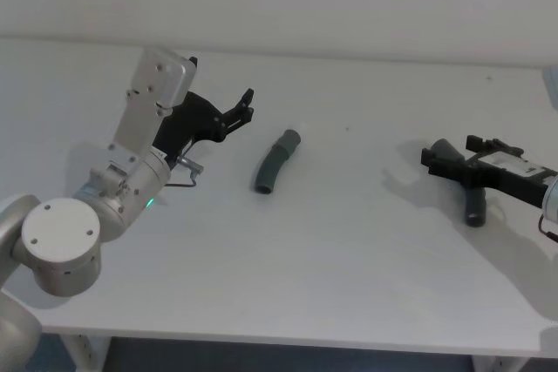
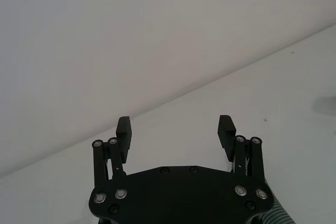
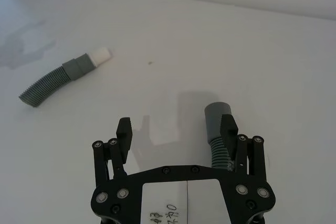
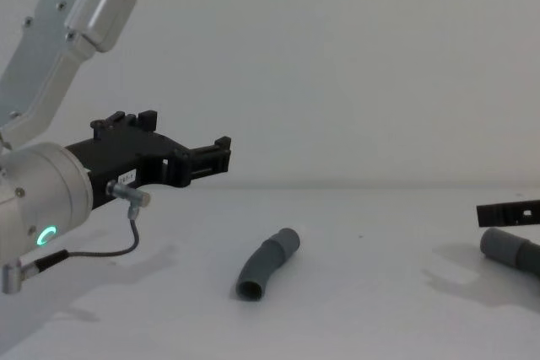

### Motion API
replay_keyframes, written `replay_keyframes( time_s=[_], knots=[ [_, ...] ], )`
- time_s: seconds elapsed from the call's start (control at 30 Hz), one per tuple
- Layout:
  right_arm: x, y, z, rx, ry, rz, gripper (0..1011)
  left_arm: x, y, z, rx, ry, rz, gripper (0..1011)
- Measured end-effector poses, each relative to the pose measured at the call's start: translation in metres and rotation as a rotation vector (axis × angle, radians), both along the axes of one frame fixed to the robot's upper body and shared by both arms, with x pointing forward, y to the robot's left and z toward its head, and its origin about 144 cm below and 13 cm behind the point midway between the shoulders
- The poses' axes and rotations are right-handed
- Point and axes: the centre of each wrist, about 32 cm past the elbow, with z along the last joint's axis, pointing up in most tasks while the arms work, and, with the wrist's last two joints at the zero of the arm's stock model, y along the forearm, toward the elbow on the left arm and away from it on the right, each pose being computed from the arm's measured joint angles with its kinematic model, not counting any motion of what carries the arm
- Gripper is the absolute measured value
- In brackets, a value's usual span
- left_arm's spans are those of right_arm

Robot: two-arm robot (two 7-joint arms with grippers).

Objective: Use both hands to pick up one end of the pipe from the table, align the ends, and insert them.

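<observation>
A bent dark-grey pipe piece (image 1: 276, 161) lies mid-table (image 1: 349, 276); it also shows as a ribbed pipe (image 3: 50, 81) with a collar and whitish tip (image 3: 100, 55), and from the side (image 4: 266, 265). My left gripper (image 1: 240, 106) (image 2: 176, 127) (image 4: 221, 153) hovers open to its left, above the table, nothing between its fingers. Over the second pipe piece (image 1: 475, 206) (image 4: 510, 250) at the right hangs my right gripper (image 1: 446, 152) (image 3: 176, 129), open. That piece's collar end (image 3: 217, 115) sits just inside one finger (image 3: 227, 129), which partly hides it; the jaws are not closed on it.
The white table runs back to a plain pale wall. A thin cable loops from the left wrist (image 4: 93, 250) close above the surface. Bare table lies between the two pipe pieces and along the front edge.
</observation>
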Motion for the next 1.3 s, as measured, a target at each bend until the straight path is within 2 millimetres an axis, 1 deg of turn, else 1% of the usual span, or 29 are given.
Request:
replay_keyframes(
  time_s=[0.5, 1.0, 1.3],
  knots=[
    [0.0061, -0.0019, -0.0034, -0.054, 0.051, -0.010, 1002, 0.0000, 0.0000, 0.0000, 0.000, 0.000, 0.000, 1001],
    [0.0093, -0.0036, -0.0052, -0.098, 0.047, -0.019, 1001, 0.0000, 0.0000, 0.0000, 0.000, 0.000, 0.000, 1001],
    [0.0100, -0.0055, -0.0095, -0.123, 0.058, -0.022, 1001, 0.0000, 0.0000, 0.0001, 0.000, 0.000, 0.000, 1001]
  ],
)
